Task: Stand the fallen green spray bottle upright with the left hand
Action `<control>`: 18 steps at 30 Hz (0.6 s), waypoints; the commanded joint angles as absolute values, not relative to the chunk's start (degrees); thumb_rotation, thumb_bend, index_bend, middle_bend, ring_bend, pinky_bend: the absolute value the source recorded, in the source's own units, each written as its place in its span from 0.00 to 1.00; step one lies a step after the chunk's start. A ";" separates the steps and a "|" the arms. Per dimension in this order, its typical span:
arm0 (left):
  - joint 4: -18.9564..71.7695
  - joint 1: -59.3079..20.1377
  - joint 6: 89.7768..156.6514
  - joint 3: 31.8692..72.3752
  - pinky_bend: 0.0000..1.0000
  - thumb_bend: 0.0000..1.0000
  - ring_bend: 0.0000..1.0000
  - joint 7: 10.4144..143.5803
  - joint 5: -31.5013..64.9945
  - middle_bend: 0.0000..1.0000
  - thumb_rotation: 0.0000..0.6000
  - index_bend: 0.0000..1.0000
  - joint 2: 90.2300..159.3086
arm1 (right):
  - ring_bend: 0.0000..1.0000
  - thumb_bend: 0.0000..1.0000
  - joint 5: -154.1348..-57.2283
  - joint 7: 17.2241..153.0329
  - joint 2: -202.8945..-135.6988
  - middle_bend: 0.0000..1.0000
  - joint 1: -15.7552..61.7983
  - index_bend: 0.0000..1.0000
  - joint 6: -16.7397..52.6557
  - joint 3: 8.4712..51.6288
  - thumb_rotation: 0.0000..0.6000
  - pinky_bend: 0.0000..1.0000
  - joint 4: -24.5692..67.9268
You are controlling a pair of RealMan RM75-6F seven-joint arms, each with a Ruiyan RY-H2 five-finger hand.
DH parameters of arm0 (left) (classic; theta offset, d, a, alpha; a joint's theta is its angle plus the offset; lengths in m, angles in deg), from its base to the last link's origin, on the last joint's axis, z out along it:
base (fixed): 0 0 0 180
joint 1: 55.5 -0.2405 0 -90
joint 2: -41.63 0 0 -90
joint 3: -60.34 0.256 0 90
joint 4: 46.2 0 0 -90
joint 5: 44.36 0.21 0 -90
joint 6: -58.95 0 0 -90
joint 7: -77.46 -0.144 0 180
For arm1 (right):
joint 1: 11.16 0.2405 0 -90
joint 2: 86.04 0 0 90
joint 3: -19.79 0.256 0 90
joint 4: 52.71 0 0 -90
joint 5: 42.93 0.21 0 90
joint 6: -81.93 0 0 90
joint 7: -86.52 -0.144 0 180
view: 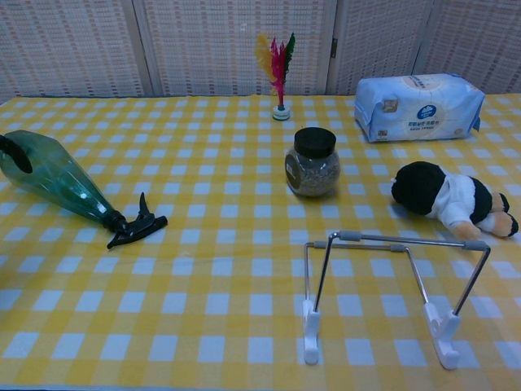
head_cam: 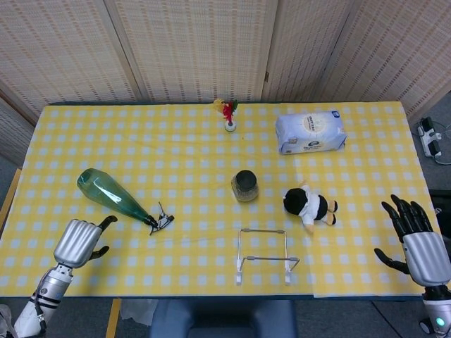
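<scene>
On the yellow-and-white checked tabletop, toward its left side, the green translucent plastic spray bottle lies fallen on its side. Its wide base points to the far left and its black trigger nozzle points toward the centre and near edge.

Left hand: positioned at the near-left edge, just beside the bottle's near side, metal back facing up, fingers curled forward toward the bottle body. It holds nothing; whether a fingertip touches the bottle cannot be told. In the chest view one dark fingertip shows at the left border, overlapping the bottle's base.

Right hand: at the near-right corner, over the cloth near its right edge, fingers spread apart, holding nothing, well apart from every item.

Surrounding items:
- Small glass jar with a black lid and greyish contents, upright near the centre, well apart from the bottle.
- Wire stand with white feet, at the near edge right of centre.
- Black-and-white plush toy, lying on its side to the right of the jar.
- White and blue soft pack of wipes, at the far right.
- Feather shuttlecock with red, yellow and green plumes, upright at the far edge, centre.

Obstruction: nothing lies between the left hand and the bottle. The jar and the wire stand, nearest on the nozzle side, both stand clear of the bottle.
</scene>
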State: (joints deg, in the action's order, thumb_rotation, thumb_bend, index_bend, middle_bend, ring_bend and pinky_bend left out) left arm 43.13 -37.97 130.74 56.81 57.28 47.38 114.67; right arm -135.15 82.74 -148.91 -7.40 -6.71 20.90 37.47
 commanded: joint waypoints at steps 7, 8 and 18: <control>38.78 -30.09 122.19 54.26 1.00 0.21 1.00 50.90 43.56 1.00 1.00 0.34 120.35 | 0.00 0.23 -133.96 81.59 -148.41 0.00 -6.72 0.00 -4.96 21.32 1.00 0.00 37.56; 38.42 -29.51 121.51 54.15 1.00 0.22 1.00 51.26 43.33 1.00 1.00 0.34 120.54 | 0.00 0.23 -133.96 81.40 -148.35 0.00 -6.78 0.00 -5.10 21.36 1.00 0.00 37.55; 29.81 -25.18 117.41 54.36 1.00 0.26 1.00 50.69 41.63 1.00 1.00 0.36 125.07 | 0.00 0.23 -133.54 78.71 -147.68 0.00 -7.32 0.00 -6.17 21.86 1.00 0.00 36.84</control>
